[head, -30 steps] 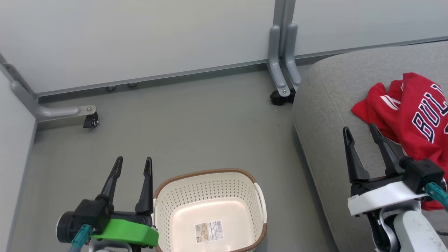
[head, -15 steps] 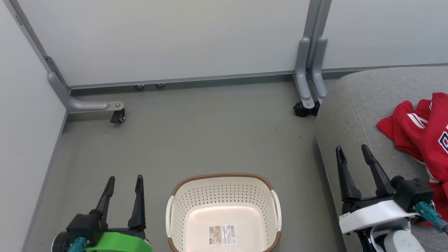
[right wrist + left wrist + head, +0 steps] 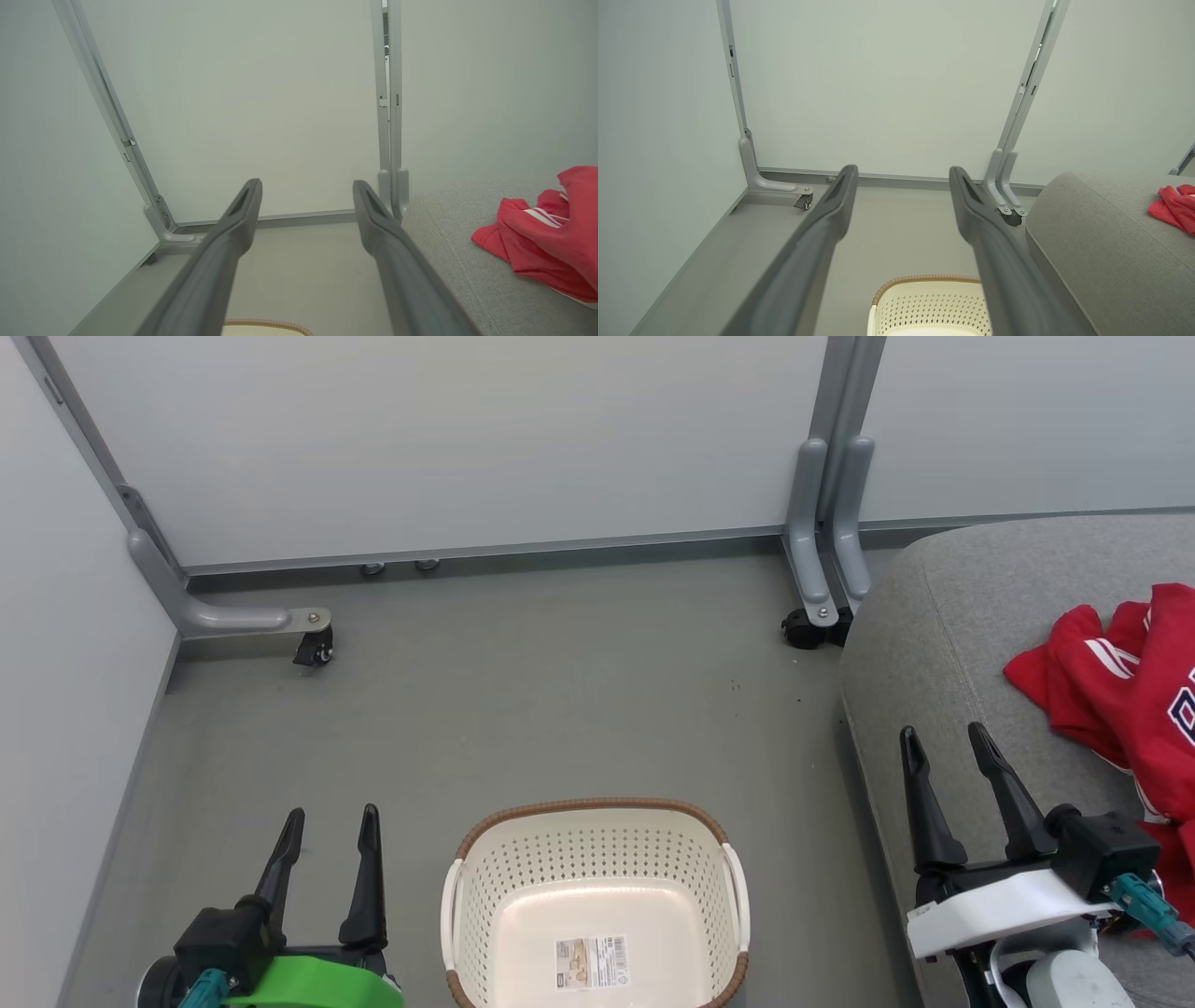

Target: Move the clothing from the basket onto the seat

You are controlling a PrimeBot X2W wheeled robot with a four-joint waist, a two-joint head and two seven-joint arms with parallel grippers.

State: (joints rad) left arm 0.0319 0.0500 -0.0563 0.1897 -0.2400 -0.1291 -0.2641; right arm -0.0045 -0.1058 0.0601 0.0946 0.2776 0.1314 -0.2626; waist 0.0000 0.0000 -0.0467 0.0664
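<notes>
Since the clothing is soft, light jersey, a bunched fold would best be pinched. It is heaped on the seat, perhaps both garments; the basket is seen empty. The left gripper and right gripper are held open, nothing gripped.

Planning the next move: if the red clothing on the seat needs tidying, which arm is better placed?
Right. The right gripper is open at the seat edge, nearest the clothing; the left gripper is beyond the empty basket.

The left hand has black tapered fingers, a green wrist cover and a teal connector; the right hand has a white cover.
</notes>
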